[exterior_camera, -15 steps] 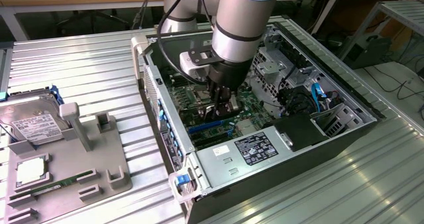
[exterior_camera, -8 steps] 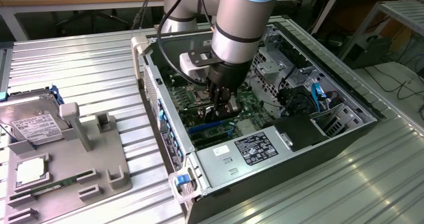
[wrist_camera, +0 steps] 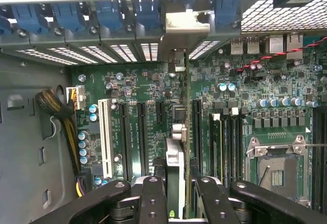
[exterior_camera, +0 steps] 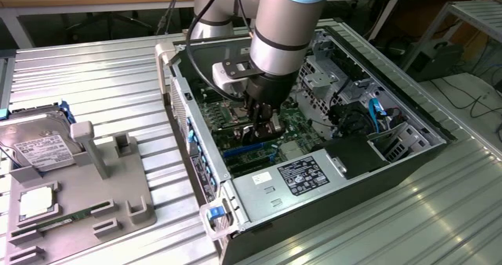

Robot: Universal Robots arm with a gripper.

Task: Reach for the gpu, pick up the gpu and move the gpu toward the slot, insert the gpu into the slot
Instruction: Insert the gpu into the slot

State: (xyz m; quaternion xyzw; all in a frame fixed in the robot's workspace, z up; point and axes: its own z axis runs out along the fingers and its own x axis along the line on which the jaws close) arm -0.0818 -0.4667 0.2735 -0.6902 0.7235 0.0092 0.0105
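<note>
Ribbed metal tabletop (exterior_camera: 94,77) carries an open computer case (exterior_camera: 408,109); at frame centre the pincer (exterior_camera: 261,133) is clamped on the gpu (wrist_camera: 176,170), edge-on above the motherboard (wrist_camera: 148,89).

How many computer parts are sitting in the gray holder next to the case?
3 in the holder: a hard drive at its far end, a processor mid-way, a memory stick nearer the camera. None seems hidden.
</note>
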